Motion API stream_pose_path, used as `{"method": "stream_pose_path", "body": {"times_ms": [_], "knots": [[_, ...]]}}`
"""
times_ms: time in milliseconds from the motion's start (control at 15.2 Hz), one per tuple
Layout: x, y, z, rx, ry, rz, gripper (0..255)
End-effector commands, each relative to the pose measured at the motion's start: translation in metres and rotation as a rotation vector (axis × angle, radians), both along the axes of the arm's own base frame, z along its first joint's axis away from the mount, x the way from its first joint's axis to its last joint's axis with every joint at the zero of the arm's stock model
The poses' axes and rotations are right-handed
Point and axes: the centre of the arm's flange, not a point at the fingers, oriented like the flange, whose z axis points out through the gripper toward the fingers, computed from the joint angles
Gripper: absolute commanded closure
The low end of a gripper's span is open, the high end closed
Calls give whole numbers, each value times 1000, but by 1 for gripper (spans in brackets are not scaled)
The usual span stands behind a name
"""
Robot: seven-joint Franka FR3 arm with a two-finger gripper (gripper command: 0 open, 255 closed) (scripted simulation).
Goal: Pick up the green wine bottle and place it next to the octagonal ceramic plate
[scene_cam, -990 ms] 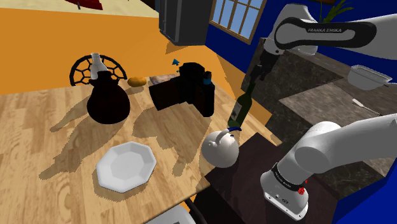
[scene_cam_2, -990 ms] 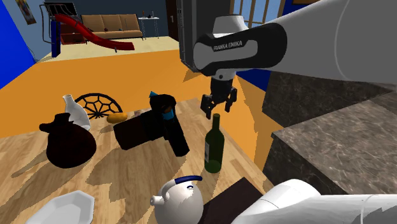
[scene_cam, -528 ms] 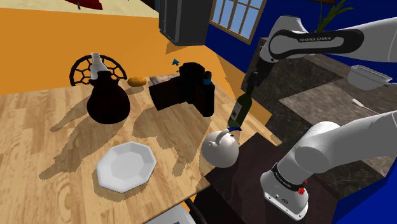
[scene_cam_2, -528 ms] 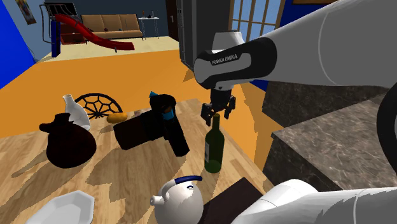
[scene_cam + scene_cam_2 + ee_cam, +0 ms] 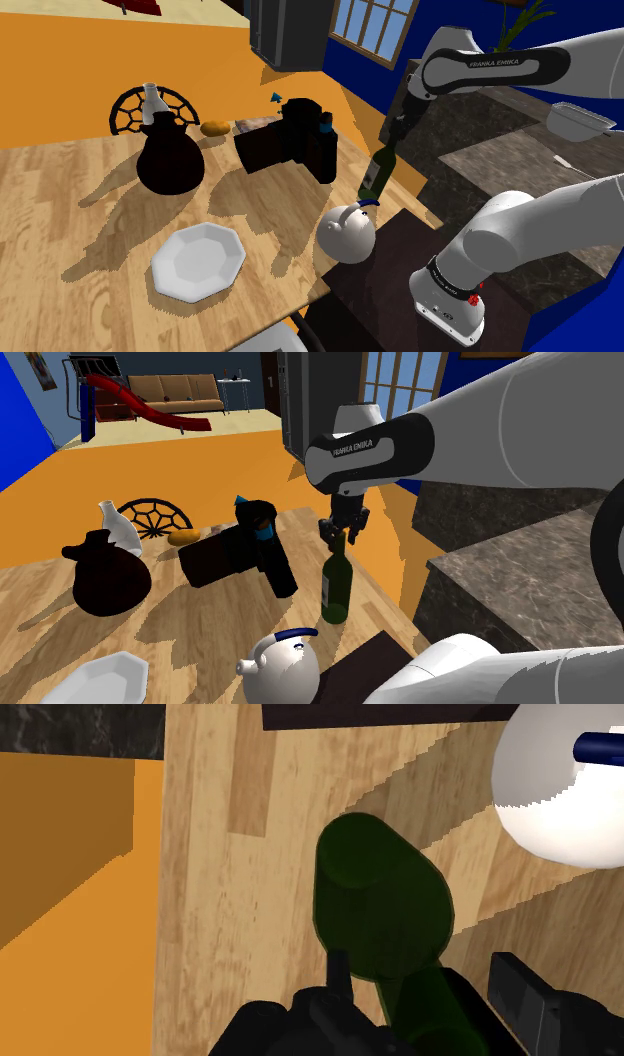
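— Where did the green wine bottle (image 5: 375, 176) (image 5: 336, 590) (image 5: 385, 904) stand?
— Upright on the wooden table (image 5: 60, 200), at its edge on the shoulder view's right; just beyond the white teapot (image 5: 347, 232) (image 5: 283, 662) (image 5: 560, 794); well apart from the octagonal plate (image 5: 198, 262) (image 5: 100, 677), nearer and leftward.
— And the gripper (image 5: 393, 135) (image 5: 343, 537) (image 5: 425, 966)?
— At the bottle's top; its fingers (image 5: 520, 989) apart, one either side of the neck; a gap showed beside one.

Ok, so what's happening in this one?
The Franka arm's gripper hangs at the neck of the green wine bottle, which stands upright on the wooden table. In the wrist view its fingers stand apart on either side of the neck, so the bottle isn't gripped yet. The white octagonal plate lies on the table, to the left of a white teapot in the shoulder view.
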Motion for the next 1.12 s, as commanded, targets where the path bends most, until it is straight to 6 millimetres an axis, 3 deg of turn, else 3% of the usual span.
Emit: {"method": "stream_pose_path", "body": {"times_ms": [0, 528, 1056], "knots": [[0, 0, 0, 0, 0, 0, 255], [0, 0, 0, 0, 0, 0, 255], [0, 0, 42, 0, 0, 0, 255]]}}
